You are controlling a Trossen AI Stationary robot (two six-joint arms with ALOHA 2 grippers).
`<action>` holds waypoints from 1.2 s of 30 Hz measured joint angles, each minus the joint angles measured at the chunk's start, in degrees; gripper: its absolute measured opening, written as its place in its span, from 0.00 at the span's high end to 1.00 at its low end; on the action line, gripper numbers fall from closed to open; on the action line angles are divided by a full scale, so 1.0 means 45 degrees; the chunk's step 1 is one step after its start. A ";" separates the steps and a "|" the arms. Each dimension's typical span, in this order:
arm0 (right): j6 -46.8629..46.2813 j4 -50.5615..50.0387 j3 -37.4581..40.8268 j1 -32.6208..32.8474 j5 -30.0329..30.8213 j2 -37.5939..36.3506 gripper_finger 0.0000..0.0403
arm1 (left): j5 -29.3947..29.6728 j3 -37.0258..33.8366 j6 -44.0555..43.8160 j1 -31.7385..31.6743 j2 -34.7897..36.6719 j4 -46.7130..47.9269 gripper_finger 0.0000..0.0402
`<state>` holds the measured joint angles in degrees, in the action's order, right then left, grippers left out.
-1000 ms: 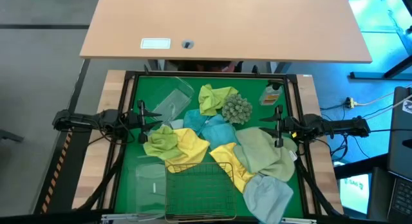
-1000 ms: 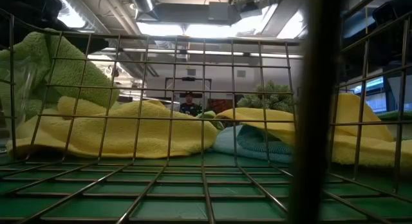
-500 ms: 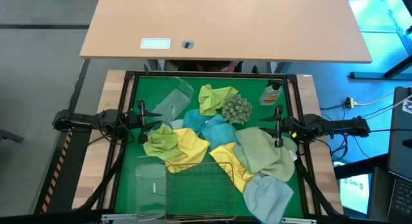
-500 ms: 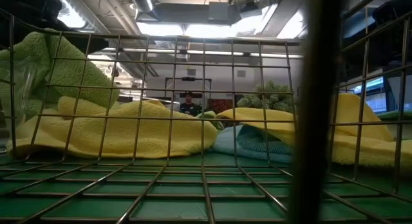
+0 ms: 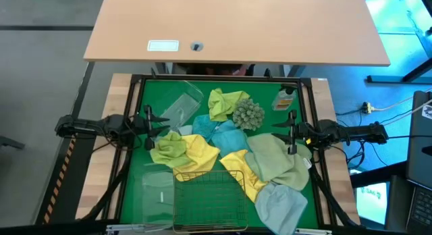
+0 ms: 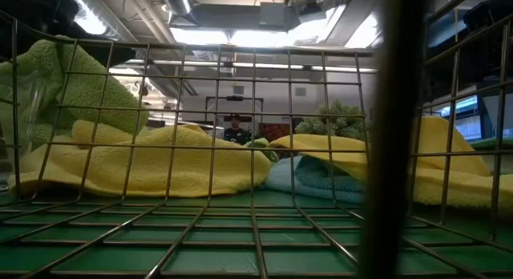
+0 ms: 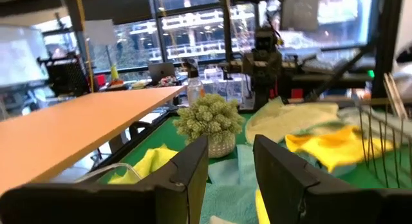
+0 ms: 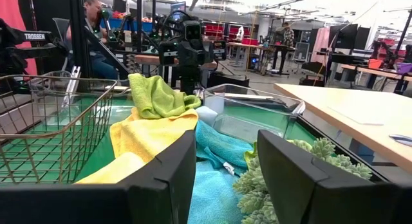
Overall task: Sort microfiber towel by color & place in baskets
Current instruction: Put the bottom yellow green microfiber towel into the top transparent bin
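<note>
A heap of towels lies on the green mat: a yellow-green one (image 5: 226,102) at the far side, another yellow-green one (image 5: 169,147), bright yellow ones (image 5: 198,152) (image 5: 244,169), a teal one (image 5: 226,134), a pale green one (image 5: 278,161) and a light blue one (image 5: 280,206). The gold wire basket (image 5: 206,198) stands at the near edge. One clear tub (image 5: 181,107) sits far left, another (image 5: 156,191) left of the basket. My left gripper (image 5: 154,127) (image 7: 230,166) hovers open at the heap's left side. My right gripper (image 5: 289,134) (image 8: 225,179) hovers open at its right.
A spiky grey-green ball (image 5: 248,113) sits among the far towels, and a small bottle with an orange label (image 5: 285,98) stands far right. A black frame (image 5: 216,78) rims the mat. A wooden desk (image 5: 236,25) lies beyond. A person (image 8: 96,11) sits in the room behind.
</note>
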<state>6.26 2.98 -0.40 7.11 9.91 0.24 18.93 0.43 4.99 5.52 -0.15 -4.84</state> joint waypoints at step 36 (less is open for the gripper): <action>-0.0005 0.0029 0.0003 -0.0002 -0.0019 -0.0002 0.59 | -0.5119 0.6105 -0.4489 0.0152 -0.6595 0.5470 0.70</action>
<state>6.24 3.11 -0.38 7.10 9.82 0.23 -4.11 27.90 -15.21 6.20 -29.83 19.78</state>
